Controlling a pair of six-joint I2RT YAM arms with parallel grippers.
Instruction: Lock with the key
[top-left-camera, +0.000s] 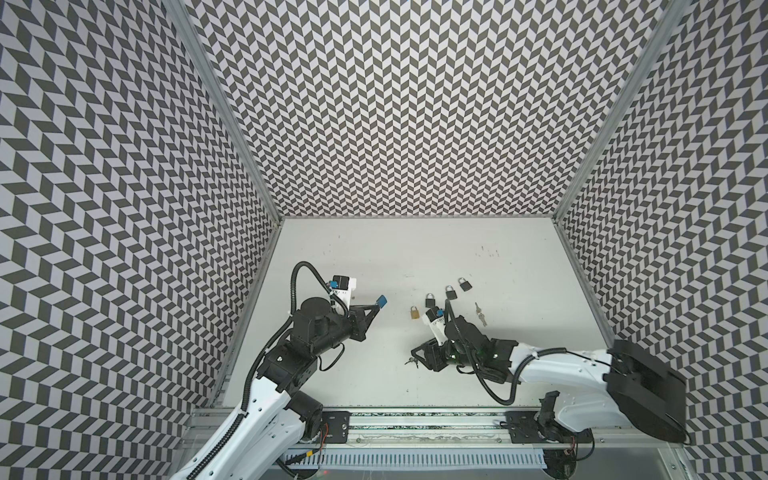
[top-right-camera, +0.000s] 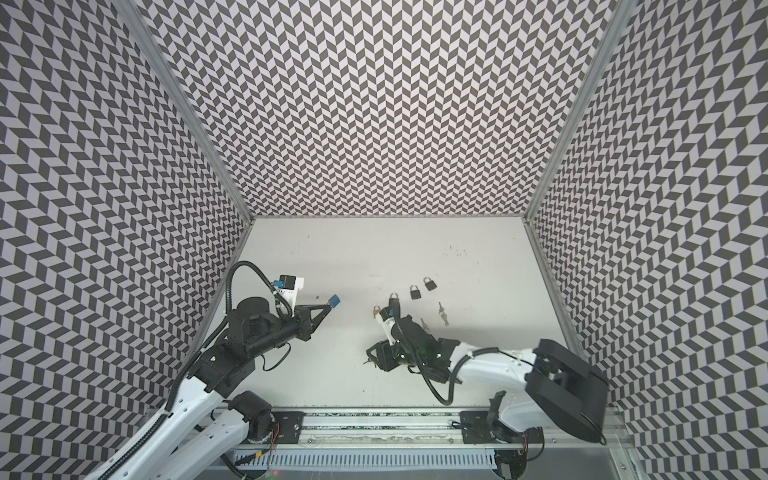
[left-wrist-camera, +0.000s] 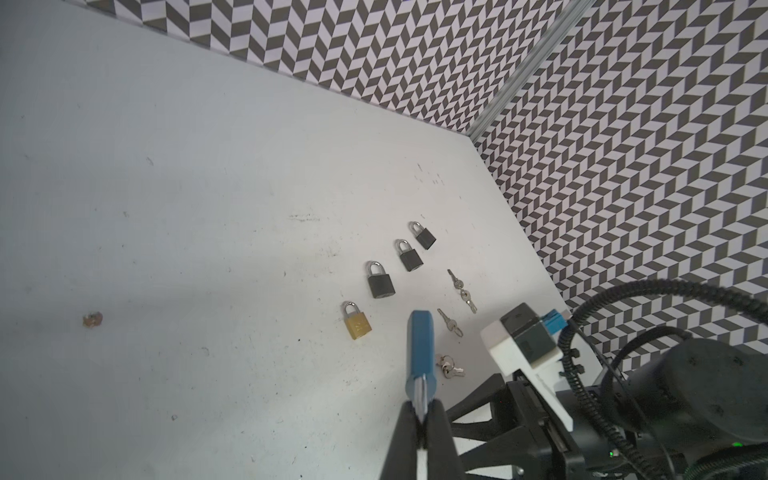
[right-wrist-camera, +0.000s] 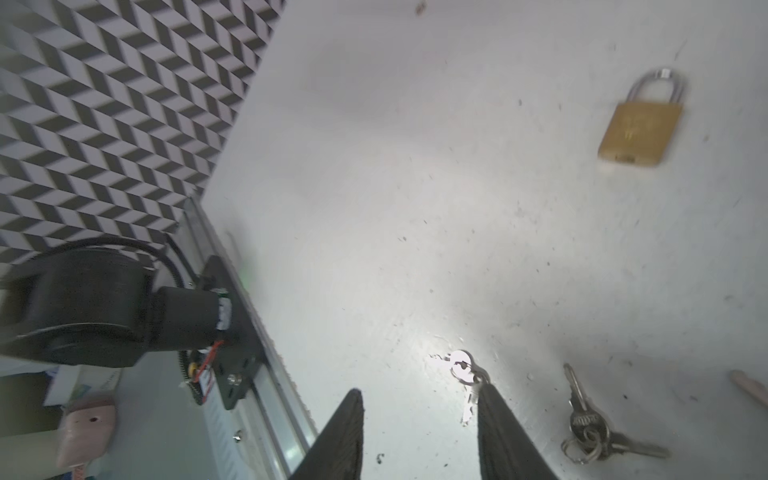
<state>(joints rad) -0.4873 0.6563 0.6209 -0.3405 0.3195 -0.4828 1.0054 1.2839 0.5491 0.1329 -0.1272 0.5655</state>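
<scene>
Top views, both, from the left: left tool, black fingers shut on the steel shackle of a blue padlock and raised over the bare white table. Probably there to steady this lock for a key later.

Further right, small brass padlock with a steel shackle, flat on the table and well apart from those fingers.

Nearer the front edge, right tool, best seen from the right wrist: black fingers partly spread, nothing between them. Small silver key on a wire ring at the table surface, below the fingertips. Merely lying there. Low pose, suited to picking a flat key off the surface. Second bunch of silver keys just beside.

Right again, three black padlocks with steel shackles, in a slanting row with the brass one. Then more loose silver keys toward the right wall. Spread apart, presumably for reaching each singly.

No key in any lock yet. Cannot tell the matching pair, nor whether any shackle stands open.
</scene>
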